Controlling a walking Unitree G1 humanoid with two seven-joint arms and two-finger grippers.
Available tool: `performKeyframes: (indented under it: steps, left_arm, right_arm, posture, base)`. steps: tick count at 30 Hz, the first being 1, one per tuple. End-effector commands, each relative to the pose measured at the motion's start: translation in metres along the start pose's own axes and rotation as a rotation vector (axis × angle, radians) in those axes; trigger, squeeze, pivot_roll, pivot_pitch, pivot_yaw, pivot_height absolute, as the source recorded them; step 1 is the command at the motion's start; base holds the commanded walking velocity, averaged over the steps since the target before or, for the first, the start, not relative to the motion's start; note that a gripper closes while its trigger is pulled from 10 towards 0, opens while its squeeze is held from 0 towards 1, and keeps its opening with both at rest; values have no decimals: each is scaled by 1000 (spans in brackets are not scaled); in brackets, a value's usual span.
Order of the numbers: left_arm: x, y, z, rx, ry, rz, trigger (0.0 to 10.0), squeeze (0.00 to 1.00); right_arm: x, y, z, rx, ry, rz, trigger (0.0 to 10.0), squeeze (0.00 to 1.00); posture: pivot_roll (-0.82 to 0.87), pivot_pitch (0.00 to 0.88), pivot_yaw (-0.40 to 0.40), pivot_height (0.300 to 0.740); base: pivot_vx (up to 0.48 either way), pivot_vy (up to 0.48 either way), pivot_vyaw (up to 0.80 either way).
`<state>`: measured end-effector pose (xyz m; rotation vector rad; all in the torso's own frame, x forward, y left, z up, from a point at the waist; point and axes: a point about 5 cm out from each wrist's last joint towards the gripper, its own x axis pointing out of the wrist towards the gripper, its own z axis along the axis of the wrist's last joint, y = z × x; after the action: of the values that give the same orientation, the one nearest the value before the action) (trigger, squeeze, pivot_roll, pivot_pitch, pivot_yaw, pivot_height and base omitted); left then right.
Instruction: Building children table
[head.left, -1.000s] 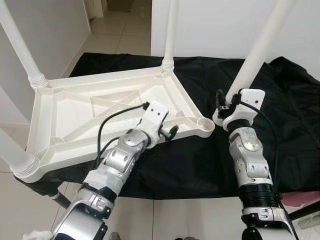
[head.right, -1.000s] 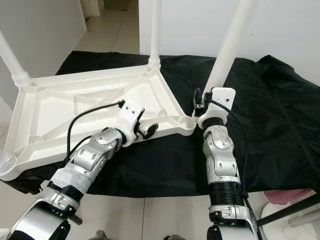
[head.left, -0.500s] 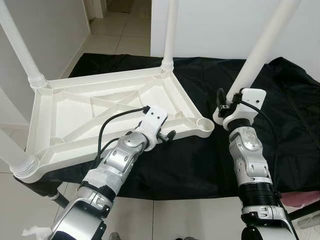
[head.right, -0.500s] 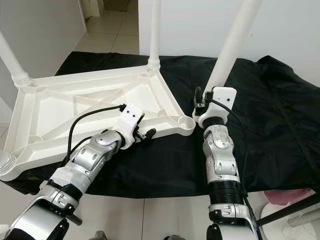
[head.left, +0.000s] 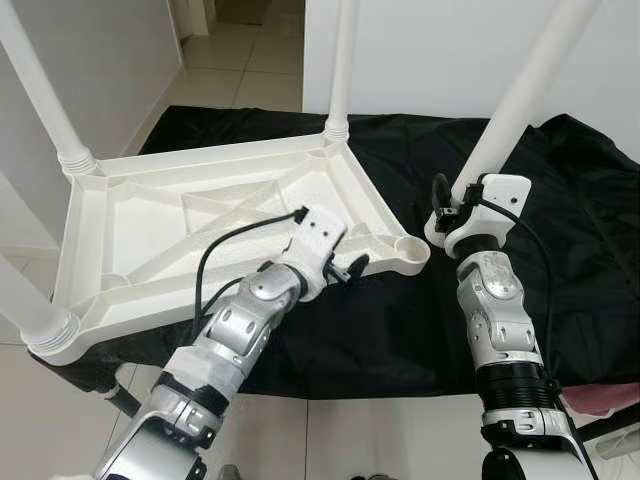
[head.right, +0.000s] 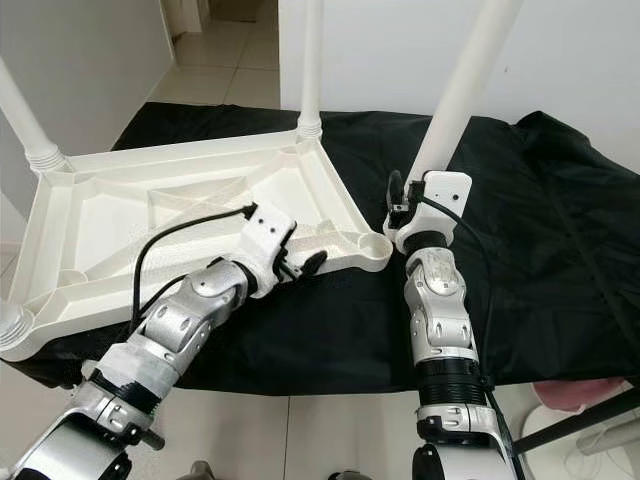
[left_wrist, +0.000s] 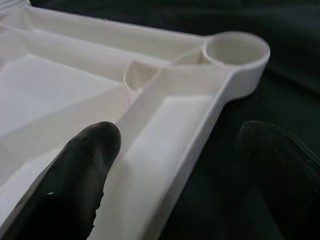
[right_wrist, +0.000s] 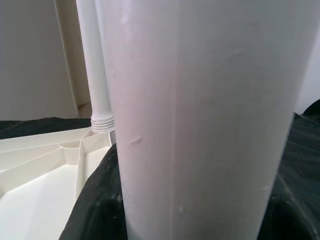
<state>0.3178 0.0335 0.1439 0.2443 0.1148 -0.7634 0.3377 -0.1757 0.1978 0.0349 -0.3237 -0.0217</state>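
Left gripper (head.left: 352, 268) is nearest, on the near long edge of the upturned tabletop (head.left: 150, 225), just short of its near right corner. Wrist view shows the jaws spread wide and straddling that rim: one black finger (left_wrist: 75, 175) over the ribbed inside, the other finger (left_wrist: 280, 170) outside over the black cloth (head.left: 400, 320). Can't tell whether either pad touches the plastic. Reads as bracing the top, not lifting it.

At that near right corner: the open leg socket (head.left: 409, 246), a round cup, with nothing in it. The shallow ribbed pockets in the underside also hold nothing.

Just beside the socket, right gripper (head.left: 445, 205) holds the loose table leg (head.left: 520, 95) low on the shaft, jaws closed around it. The leg tilts up and to the right. Its foot is hidden behind the gripper, near the socket but not in it.

Step in hand, as I read it: fitting the fourth leg. Next move needs the leg's foot shifted over the socket, the shaft brought upright, then pushed or twisted down while the left side keeps the top from sliding on the cloth.

Further back: three legs already stand in their corners – near left leg (head.left: 25, 300), far left leg (head.left: 40, 90), far right leg (head.left: 343, 65). Beyond them, tiled floor (head.left: 230, 70) and white wall (head.left: 430, 50).
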Motion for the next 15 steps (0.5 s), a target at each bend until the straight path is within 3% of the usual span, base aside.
performKeyframes:
  steps: [1,2,4,6,15]
  left_arm:
    - [-3,-17,-3,31,19,-311,10000,0]
    - [-2,-15,-11,62,72,-290,10000,0]
    - [-2,-15,-11,62,72,-290,10000,0]
    - [1,-7,-24,93,161,-220,10000,0]
    - [7,15,-33,137,245,-58,10000,0]
  right_arm:
    - [2,1,4,-2,-27,7,10000,0]
    - [3,0,4,-5,-27,6,10000,0]
    - [3,0,4,-5,-27,6,10000,0]
    - [3,0,4,-7,-29,3,10000,0]
    - [4,1,5,-6,-33,8,10000,0]
  posture:
    - [-16,0,-28,740]
    - [-16,0,-26,740]
    - [-16,0,-26,740]
    - [-19,0,-22,740]
    - [-23,0,-19,740]
  base:
    - [0,0,0]
    - [0,0,0]
    - [0,0,0]
    - [0,0,0]
    - [0,0,0]
